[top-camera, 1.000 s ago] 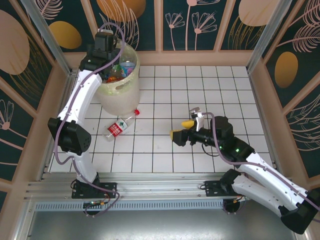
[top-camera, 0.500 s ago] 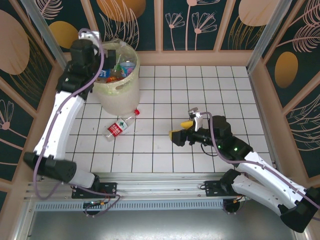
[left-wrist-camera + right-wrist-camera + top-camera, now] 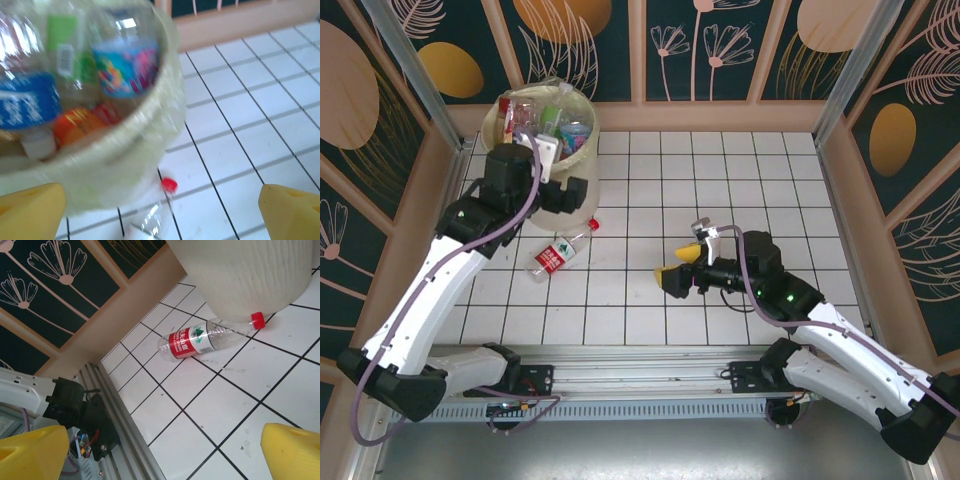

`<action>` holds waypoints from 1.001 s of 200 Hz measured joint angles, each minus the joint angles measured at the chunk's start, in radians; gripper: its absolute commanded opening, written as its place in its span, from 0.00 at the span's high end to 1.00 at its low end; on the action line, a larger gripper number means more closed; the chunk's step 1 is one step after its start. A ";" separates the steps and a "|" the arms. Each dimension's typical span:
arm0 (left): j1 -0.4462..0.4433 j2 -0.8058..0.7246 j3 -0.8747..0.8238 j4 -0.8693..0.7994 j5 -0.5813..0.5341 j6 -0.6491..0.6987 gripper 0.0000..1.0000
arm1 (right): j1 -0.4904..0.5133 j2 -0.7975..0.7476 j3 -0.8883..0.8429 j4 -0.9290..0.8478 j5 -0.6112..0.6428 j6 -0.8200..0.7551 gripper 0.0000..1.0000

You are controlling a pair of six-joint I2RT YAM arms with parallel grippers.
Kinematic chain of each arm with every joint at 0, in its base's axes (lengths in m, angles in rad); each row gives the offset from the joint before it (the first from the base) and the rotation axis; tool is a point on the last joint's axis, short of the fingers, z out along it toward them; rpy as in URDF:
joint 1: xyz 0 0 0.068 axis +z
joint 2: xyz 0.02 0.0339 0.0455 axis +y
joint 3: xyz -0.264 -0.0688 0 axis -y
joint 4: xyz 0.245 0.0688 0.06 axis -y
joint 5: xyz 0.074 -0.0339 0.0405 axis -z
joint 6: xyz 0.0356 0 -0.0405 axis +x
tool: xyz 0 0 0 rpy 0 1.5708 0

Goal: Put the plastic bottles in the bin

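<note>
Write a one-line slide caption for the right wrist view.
Open right gripper faces a red-capped bottle lying on the white tiles beside the bin.

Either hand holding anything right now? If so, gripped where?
Nothing held. Left hand and right hand are both open and empty; the red-labelled bottle lies free on the tiles beside the bin.

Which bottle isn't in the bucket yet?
The red-labelled bottle with the red cap: it lies on its side on the tiles beside the bin, while the other bottles are piled inside.
</note>
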 measured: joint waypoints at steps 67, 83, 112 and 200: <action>-0.159 0.037 -0.156 -0.060 -0.078 -0.047 0.01 | 0.000 -0.010 0.000 0.000 -0.009 -0.002 0.01; -0.169 0.080 -0.186 -0.061 -0.118 -0.047 0.01 | 0.000 -0.017 -0.002 0.000 -0.010 -0.002 0.01; -0.169 0.159 -0.244 -0.061 -0.188 -0.042 0.02 | 0.000 -0.039 -0.008 0.000 -0.009 -0.002 0.01; -0.169 0.344 -0.315 -0.037 -0.322 0.014 0.01 | 0.000 -0.068 -0.018 -0.003 -0.008 -0.001 0.01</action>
